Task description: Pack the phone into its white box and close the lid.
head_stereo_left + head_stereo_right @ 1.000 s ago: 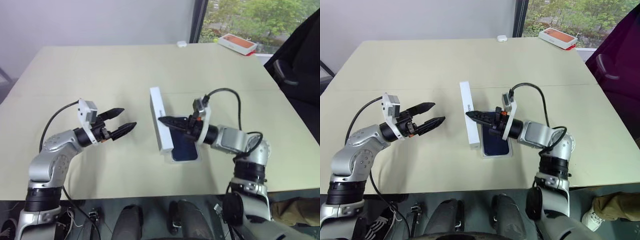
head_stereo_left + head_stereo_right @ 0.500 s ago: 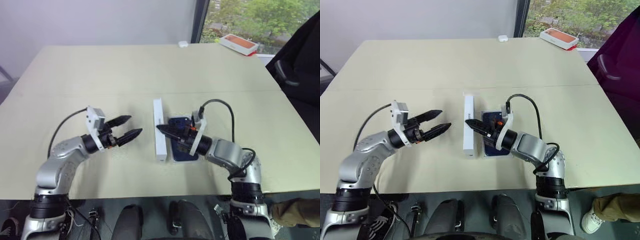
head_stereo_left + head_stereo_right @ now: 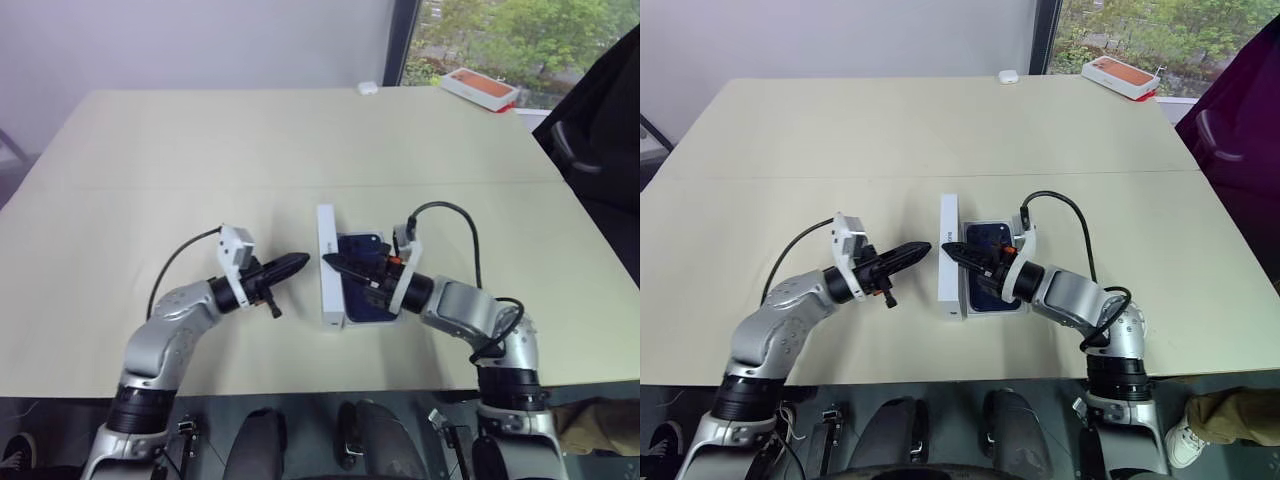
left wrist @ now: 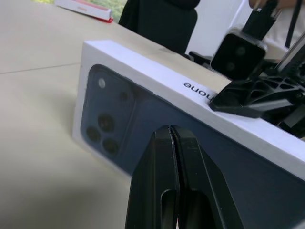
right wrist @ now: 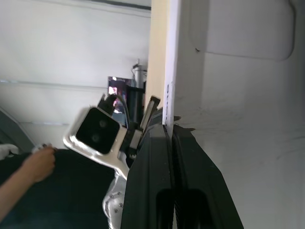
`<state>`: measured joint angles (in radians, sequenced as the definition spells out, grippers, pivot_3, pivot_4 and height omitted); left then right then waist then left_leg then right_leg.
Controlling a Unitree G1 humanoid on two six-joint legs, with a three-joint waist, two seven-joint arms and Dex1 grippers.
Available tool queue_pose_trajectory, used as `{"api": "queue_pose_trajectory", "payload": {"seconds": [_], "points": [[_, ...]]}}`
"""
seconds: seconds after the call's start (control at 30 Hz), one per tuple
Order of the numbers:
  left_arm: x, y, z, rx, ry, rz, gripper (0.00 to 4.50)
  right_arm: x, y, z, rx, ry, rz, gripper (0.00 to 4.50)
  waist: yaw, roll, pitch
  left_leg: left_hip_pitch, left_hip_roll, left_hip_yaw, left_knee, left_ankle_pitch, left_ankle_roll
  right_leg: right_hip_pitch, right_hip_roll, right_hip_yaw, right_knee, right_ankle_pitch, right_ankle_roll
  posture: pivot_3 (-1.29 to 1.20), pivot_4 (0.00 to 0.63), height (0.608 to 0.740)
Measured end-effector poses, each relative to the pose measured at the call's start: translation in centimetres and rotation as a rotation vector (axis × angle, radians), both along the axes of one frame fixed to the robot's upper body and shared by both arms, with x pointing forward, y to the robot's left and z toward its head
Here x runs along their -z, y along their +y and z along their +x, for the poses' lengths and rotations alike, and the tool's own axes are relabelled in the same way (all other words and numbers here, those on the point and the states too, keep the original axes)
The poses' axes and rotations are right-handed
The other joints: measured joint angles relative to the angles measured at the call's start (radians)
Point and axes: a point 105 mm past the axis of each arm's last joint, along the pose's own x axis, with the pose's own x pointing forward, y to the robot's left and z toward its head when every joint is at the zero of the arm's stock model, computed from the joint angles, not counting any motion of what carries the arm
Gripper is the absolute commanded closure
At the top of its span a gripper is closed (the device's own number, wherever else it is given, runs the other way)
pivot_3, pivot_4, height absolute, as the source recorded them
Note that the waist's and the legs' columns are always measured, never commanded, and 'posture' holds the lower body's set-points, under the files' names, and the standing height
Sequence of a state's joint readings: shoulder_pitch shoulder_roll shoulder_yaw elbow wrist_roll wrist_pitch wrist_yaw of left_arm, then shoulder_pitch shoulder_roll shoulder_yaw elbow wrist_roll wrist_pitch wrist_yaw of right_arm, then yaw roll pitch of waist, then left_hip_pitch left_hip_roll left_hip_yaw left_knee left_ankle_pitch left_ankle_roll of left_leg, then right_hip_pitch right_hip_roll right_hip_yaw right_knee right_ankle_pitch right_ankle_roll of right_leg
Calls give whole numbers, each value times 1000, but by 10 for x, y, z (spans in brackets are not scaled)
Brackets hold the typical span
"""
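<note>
I'm seeing the rigid white lid (image 3: 327,268) standing on edge beside the glossy navy phone (image 3: 366,290) on the matte table (image 3: 200,170), left gripper (image 3: 302,261) and right gripper (image 3: 330,263) both pinched closed, the left holding nothing, the right holding the lid by its edge

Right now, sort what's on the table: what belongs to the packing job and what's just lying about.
Job:
- lid, standing on edge
- phone, lying flat beside it
- left claw, shut
- right claw, shut, at the lid's top edge

Lying about:
- orange box, far corner
- small white item, far edge
</note>
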<state>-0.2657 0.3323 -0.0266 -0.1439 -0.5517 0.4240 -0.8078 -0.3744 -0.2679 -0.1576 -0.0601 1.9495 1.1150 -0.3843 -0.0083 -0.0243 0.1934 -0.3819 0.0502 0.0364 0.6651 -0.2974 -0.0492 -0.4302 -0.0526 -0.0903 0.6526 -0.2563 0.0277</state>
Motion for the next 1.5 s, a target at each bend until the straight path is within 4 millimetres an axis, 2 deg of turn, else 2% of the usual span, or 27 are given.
{"api": "queue_pose_trajectory", "payload": {"seconds": [0.23,0.33,0.43,0.53,0.57,0.7,0.87,1.0,1.13,1.27,1.5], "points": [[0,-10,4,9,-11,-6,4427,-2,-8,1,-16,-16,-4,4500,-1,0,0,-1,1,0,0,-1,1,0,2,-1,-1,0,0,0,150,740],[1,-13,6,15,-7,0,4500,-1,-8,2,-18,-13,1,3622,1,0,0,-2,1,0,0,-1,1,-1,2,-1,-1,0,0,0,150,740],[0,-15,6,18,-12,0,4500,0,-14,3,-10,-14,-27,2164,1,0,0,-3,1,0,0,-1,1,-1,2,-1,-2,0,0,0,150,740],[2,-18,7,24,0,-9,4500,-1,-29,4,-13,-61,-112,2164,2,0,0,-6,1,1,1,-1,1,-3,1,-1,-3,0,0,0,150,740],[4,-20,8,29,8,-13,4500,-5,-39,5,-29,-113,-197,2164,3,1,1,-7,0,1,2,-1,1,-4,1,-1,-3,1,1,0,150,740],[8,-22,12,34,23,-20,4500,-38,-71,13,-37,-309,-361,2164,6,1,1,-7,1,0,2,-1,2,-5,3,-1,-3,1,2,0,150,740],[6,-39,17,78,4,-29,4500,-32,-87,16,-91,-389,-514,2164,21,1,0,-8,1,1,2,-3,5,-5,3,-1,-4,1,2,0,150,740],[9,-48,23,98,11,-33,4500,-22,-106,35,-47,-479,-654,2164,22,1,0,-8,0,1,3,-3,5,-6,2,-1,-4,1,2,0,150,740],[9,-62,28,127,9,-35,4500,-33,-125,58,37,-673,-783,2164,22,1,0,-8,0,2,4,-3,5,-6,2,-2,-4,2,2,0,150,740],[15,-68,27,139,29,-43,4500,-30,-130,67,32,-803,-908,2164,20,1,0,-8,0,2,3,-3,5,-6,2,-2,-3,2,2,0,150,740],[15,-62,30,113,26,-40,4500,-21,-116,71,10,-846,-899,2164,22,2,0,-7,1,2,5,-3,5,-5,1,-3,-1,2,1,0,150,740]]}}
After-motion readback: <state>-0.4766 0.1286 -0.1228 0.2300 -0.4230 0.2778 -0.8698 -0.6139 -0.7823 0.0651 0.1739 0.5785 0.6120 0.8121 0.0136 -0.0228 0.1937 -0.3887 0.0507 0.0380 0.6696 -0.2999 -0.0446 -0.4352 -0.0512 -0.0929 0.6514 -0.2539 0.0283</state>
